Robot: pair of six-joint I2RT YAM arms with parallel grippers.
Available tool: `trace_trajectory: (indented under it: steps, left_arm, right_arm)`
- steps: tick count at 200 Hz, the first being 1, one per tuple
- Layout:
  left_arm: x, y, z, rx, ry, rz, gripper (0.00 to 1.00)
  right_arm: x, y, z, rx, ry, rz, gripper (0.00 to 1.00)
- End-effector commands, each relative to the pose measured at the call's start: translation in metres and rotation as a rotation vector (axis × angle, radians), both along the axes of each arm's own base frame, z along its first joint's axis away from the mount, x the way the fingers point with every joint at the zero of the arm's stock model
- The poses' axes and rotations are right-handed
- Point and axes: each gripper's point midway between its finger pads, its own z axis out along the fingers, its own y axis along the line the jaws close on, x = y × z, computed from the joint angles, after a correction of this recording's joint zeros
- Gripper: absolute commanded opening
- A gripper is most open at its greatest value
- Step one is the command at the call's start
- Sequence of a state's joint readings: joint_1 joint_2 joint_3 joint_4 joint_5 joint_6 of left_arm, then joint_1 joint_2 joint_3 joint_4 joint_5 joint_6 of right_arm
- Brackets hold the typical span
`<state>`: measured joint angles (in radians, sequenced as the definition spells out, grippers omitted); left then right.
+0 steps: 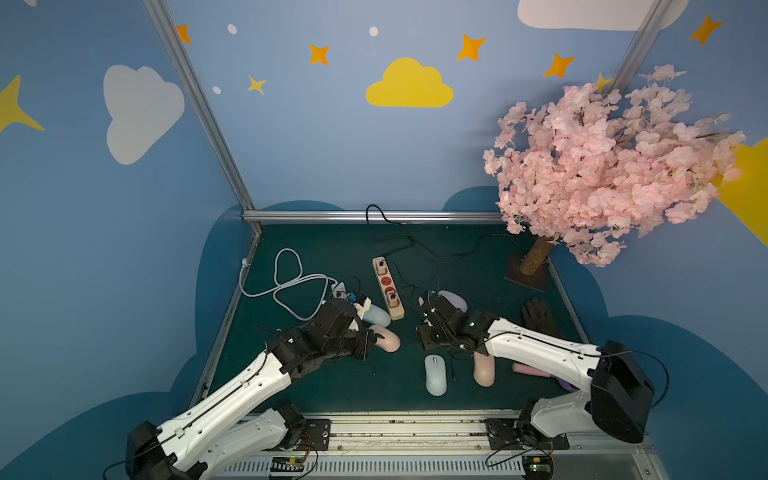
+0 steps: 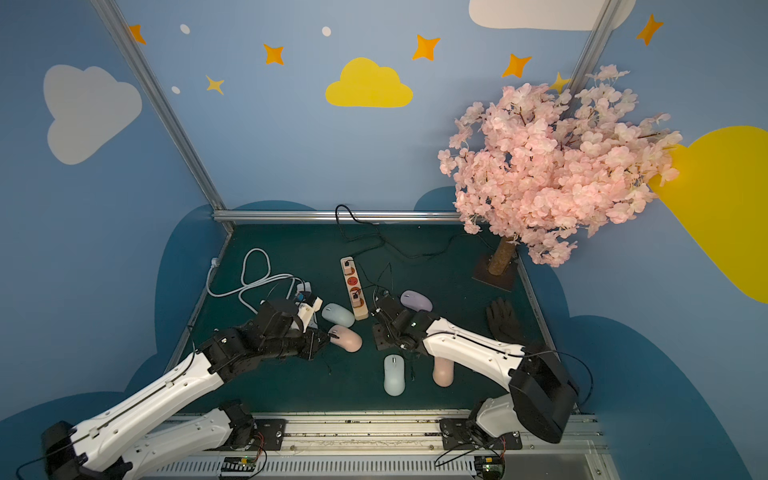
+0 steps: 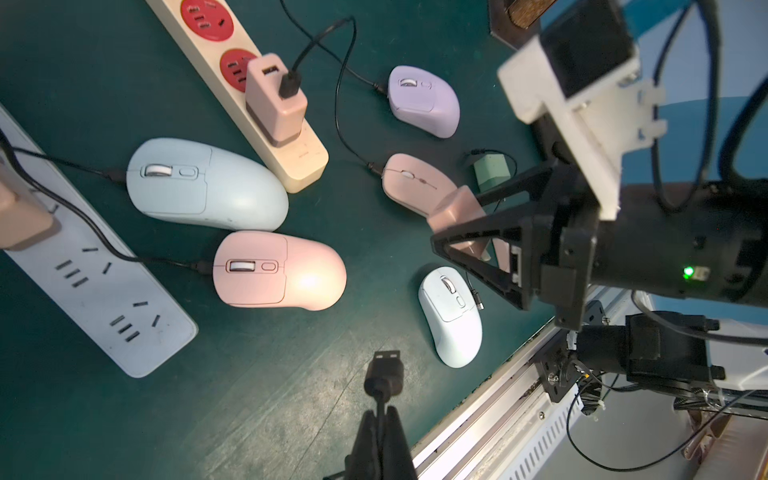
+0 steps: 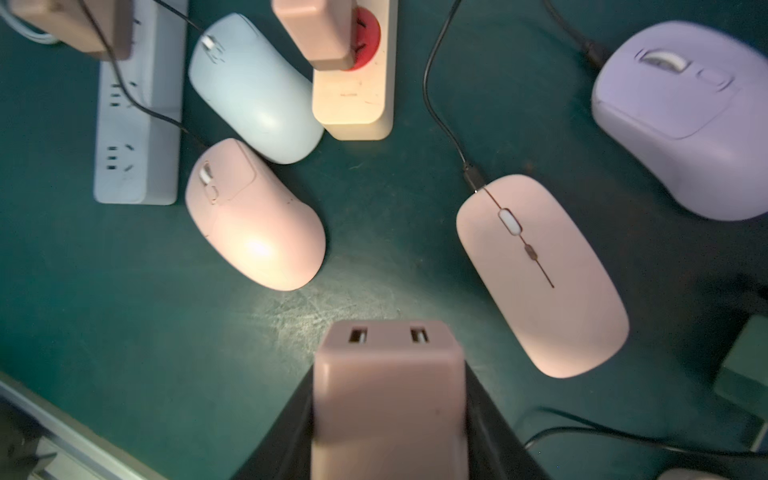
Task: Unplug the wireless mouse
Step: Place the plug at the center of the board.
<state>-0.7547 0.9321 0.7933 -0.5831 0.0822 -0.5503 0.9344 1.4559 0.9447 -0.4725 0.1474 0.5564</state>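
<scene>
Left tool (image 3: 379, 419): pressed together on a thin black cable (image 3: 380, 401), pinching it just behind a USB plug (image 3: 385, 362). The plug's metal end is bare and sits in no socket, held above the green bench (image 1: 332, 382).

Right tool (image 4: 388, 436): pinching a pink charger adapter (image 4: 386, 365) by its sides. Both USB ports on the adapter's face are empty. It is held off the bench, apart from the plug in the left tool.

Pale front mouse (image 1: 435, 374): lies flat on the near part of the bench, between the two arms. A loose black cable end lies just beside it. Whether that is the same cable the left tool holds, cannot tell.

Other mice:
- Light-blue mouse (image 3: 203, 185) and rounded pink mouse (image 3: 278, 270) lie side by side and touching, each with a black cable at its nose running toward the white power strip (image 3: 95, 291).
- Flat pink mouse (image 4: 540, 274) and lilac mouse (image 3: 424, 102) are both cabled.

Cream power strip (image 1: 387, 286): red sockets, and its end touches the light-blue mouse. A second pink adapter (image 3: 276, 104) is plugged in, with a black lead in one port.

Green adapter (image 3: 490, 170): on the bench near the flat pink mouse.

Black glove (image 1: 538, 316) and a blossom tree (image 1: 602, 166): on the right side.
</scene>
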Motion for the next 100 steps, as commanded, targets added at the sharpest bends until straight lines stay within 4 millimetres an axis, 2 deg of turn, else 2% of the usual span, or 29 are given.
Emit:
trace_trajectory:
  steps: [1,43,100]
  left_arm:
    - [0.005,-0.002,0.004,-0.018,-0.032,0.039,0.04]
    - [0.005,-0.001,0.004,-0.019,-0.037,0.047,0.04]
    - [0.006,-0.001,0.002,-0.006,-0.034,0.048,0.04]
  right_arm:
    - [-0.002,0.006,-0.012,-0.001,0.119,-0.041,0.0]
    - [0.001,0.007,-0.039,-0.106,0.231,-0.044,0.0]
    - [0.001,-0.012,-0.065,-0.16,0.286,-0.11,0.0]
